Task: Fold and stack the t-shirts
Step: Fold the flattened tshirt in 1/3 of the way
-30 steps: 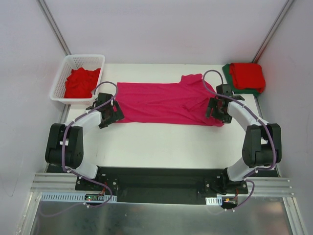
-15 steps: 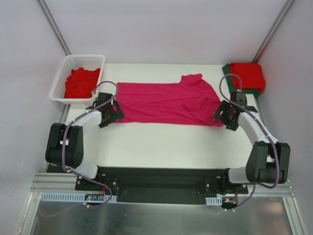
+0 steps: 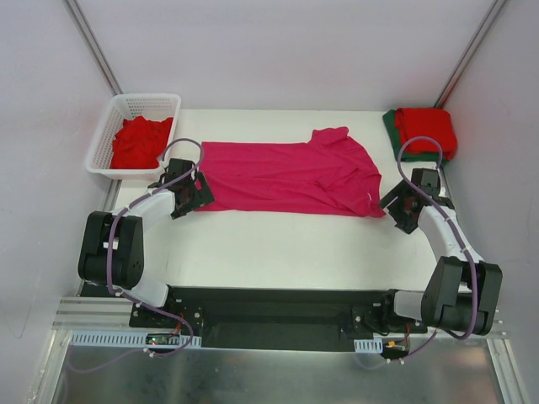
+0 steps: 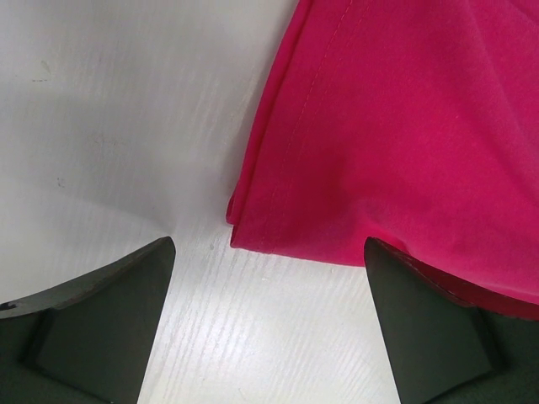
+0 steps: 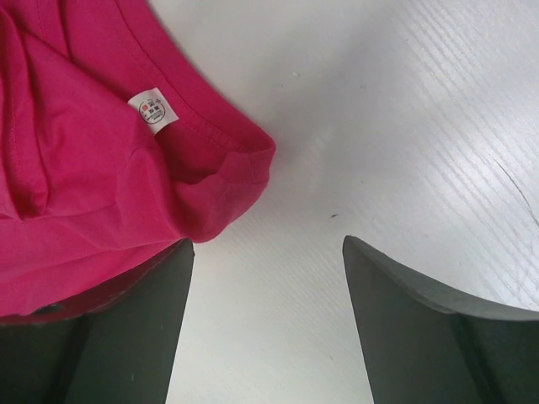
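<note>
The magenta-pink t-shirt [image 3: 286, 177] lies spread lengthwise across the white table [image 3: 278, 244], hem end towards my left side and collar end towards my right. It is mostly flat, with wrinkles and a bunched sleeve near the collar end. Its small white neck label [image 5: 151, 110] shows face up just inside the collar, close to the rounded fold of cloth at that end

My left gripper [image 3: 192, 195] sits at the shirt's near hem corner. Its 2 fingers stand wide apart with nothing gripped; in the left wrist view the corner of the hem lies in the gap ahead of the fingertips [image 4: 268, 246], and 1 finger [image 4: 429, 320] overlaps the shirt's edge, though I cannot tell whether it touches the cloth

My right gripper [image 3: 402, 204] is just beside the shirt's collar end, over bare table. Its fingers are also spread and hold nothing [image 5: 268, 242]; 1 finger [image 5: 126, 328] meets the pink cloth's edge in the right wrist view

Beyond the shirt's hem end, a white lattice basket [image 3: 173, 105] holds a crumpled red t-shirt [image 3: 139, 141]. Beyond the collar end, at the far corner, a folded red t-shirt [image 3: 425, 130] rests on a folded dark green t-shirt [image 3: 392, 126]
</note>
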### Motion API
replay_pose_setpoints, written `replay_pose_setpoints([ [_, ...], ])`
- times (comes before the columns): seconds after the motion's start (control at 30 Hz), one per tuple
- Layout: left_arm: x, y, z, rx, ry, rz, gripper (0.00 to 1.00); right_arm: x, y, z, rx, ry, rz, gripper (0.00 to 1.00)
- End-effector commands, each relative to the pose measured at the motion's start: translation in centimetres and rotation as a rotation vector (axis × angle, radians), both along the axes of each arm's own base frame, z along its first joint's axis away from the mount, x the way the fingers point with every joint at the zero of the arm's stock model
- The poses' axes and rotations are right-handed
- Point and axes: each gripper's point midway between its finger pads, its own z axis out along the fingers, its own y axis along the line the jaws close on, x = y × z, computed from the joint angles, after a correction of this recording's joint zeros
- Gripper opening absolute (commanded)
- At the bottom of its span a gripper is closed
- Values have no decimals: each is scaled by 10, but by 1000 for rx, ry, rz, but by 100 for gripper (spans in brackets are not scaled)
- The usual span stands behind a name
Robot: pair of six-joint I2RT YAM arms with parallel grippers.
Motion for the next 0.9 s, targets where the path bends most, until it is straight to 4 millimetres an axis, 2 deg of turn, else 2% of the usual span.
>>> replay_pose_setpoints([
  [0.0,15,3,12,3,-50,5,95,19,-4,6,26,-53,-38,75],
  [0.5,15,8,11,17,-50,12,95,39,-12,-7,29,-21,-49,71],
  [0.87,15,10,9,20,-44,15,95,48,-5,-15,75,-9,-34,68],
])
